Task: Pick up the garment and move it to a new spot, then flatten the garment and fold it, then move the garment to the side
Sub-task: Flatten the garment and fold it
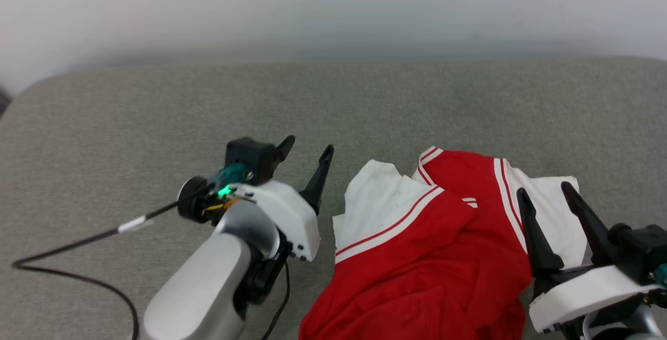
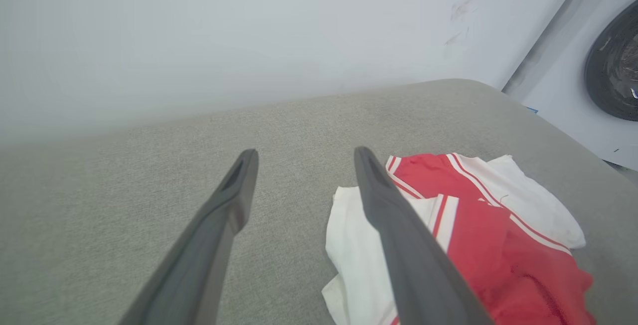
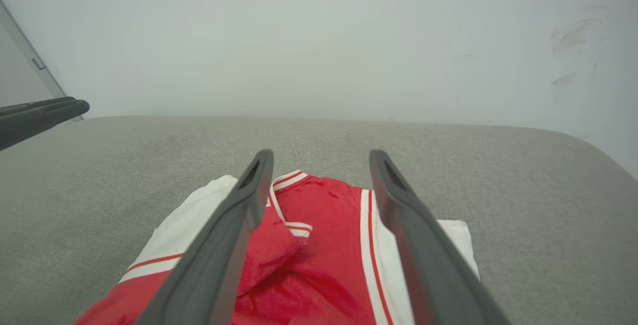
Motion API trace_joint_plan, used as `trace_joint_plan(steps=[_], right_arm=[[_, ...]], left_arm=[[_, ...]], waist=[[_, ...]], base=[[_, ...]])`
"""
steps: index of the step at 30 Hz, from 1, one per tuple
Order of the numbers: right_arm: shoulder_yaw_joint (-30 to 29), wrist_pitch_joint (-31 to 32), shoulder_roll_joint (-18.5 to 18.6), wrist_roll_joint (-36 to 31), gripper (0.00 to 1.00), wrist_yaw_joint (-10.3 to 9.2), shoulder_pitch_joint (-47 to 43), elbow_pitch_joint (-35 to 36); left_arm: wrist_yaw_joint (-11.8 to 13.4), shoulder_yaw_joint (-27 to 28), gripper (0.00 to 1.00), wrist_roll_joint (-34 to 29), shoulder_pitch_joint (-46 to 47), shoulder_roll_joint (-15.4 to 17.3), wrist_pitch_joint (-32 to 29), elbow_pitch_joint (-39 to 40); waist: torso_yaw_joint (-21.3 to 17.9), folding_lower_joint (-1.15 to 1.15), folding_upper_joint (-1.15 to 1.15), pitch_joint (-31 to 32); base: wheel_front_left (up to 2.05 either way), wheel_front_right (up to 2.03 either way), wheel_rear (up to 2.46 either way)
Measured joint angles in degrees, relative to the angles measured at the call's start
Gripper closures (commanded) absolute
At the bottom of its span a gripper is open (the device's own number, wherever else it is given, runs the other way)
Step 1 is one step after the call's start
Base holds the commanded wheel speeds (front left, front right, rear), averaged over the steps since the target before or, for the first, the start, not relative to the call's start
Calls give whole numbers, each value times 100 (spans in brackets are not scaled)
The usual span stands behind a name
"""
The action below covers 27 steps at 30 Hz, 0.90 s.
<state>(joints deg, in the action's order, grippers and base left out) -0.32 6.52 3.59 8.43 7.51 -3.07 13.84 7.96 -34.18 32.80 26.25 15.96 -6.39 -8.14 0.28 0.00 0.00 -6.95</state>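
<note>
Grey upholstered cushion [image 1: 156,110] against a plain pale wall [image 1: 333,6]: the garment [image 1: 432,256] lies crumpled toward 5 o'clock in the head view, red body bunched, one white sleeve spread toward 9 o'clock and the other toward 3 o'clock, striped trim showing along the seams.

My left gripper [image 1: 308,144] hovers over bare cushion at 9 o'clock from the shirt, just beside the white sleeve and not touching it. Its two dark fingers are spread wide with nothing between them. Along that wrist's own view the left gripper [image 2: 305,153] points at the wall, with the garment [image 2: 478,235] off at 4 o'clock, partly behind one finger.

My right gripper [image 1: 544,190] sits over the shirt's 3 o'clock edge, fingers likewise apart and gripping nothing. From its wrist, the right gripper [image 3: 321,154] frames the collar of the garment [image 3: 324,255] below. Whether the tips touch cloth, I cannot tell.

A black cable [image 1: 68,249] trails from my left wrist toward 8 o'clock.
</note>
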Motion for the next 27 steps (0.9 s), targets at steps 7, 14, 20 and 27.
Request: trace_joint_plan(steps=[7,14,20,27], right_arm=[[123,-44,3,19,0,0,264,-129],[185,-105,10,45,0,0,435,-267],[181,-198,8,80,0,0,473,-413],[98,-247,1,120,0,0,515,-505]], left_arm=[[-856,-398,0,235,958,-260,-691,-1224],[-1389,-975,0,378,1610,-218,-2078,-2264],[-1495,-1422,0,554,1996,-190,-3051,-2606],[-1447,-1582,100,491,1946,-216,-2588,-2619]], waist=[[-237,0,0,-484],[-465,0,0,-894],[-623,0,0,-1028],[-596,0,0,-925]], base=[[0,0,0],[0,0,0],[0,0,0],[0,0,0]])
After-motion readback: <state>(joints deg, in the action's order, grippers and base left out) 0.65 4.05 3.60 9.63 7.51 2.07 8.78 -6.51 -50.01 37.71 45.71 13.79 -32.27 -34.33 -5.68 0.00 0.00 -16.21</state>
